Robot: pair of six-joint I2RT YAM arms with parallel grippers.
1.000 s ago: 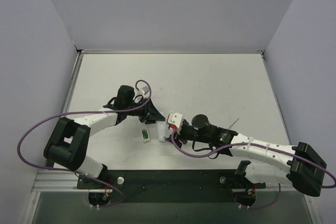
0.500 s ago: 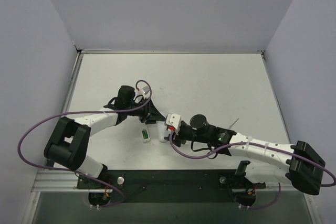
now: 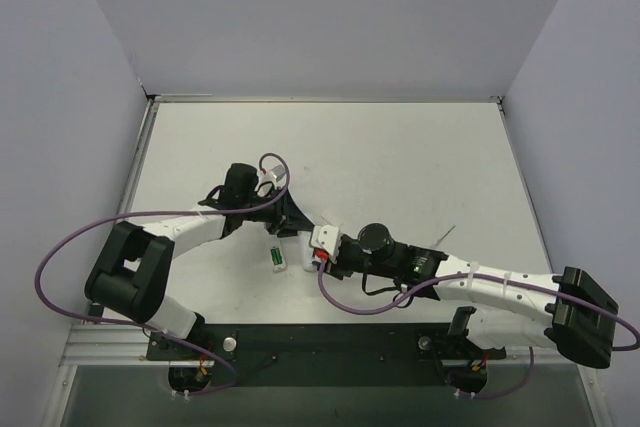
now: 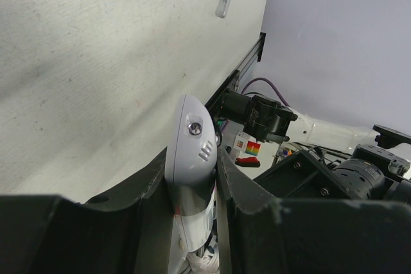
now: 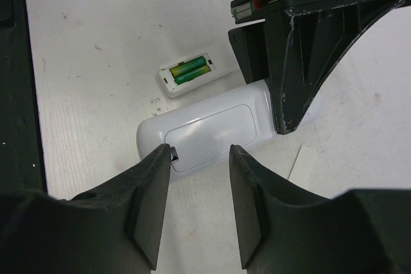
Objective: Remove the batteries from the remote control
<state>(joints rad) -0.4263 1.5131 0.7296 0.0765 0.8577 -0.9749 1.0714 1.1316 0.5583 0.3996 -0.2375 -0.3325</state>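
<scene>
R gripper (image 5: 199,153) slid toward 9 o'clock, jaws narrower, empty, over smooth white plastic remote (image 5: 149,139) pinched by L gripper (image 4: 191,162). It may slip off lid (image 5: 212,129) & twist remote loose.

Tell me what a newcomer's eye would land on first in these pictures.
Both arms meet mid-table over a white remote. The left end effector clamps one end, while the right end effector hovers with its jaws apart over the closed battery cover at the other end. Beside it lies a smaller white remote, its compartment open, with two green batteries showing.
</scene>
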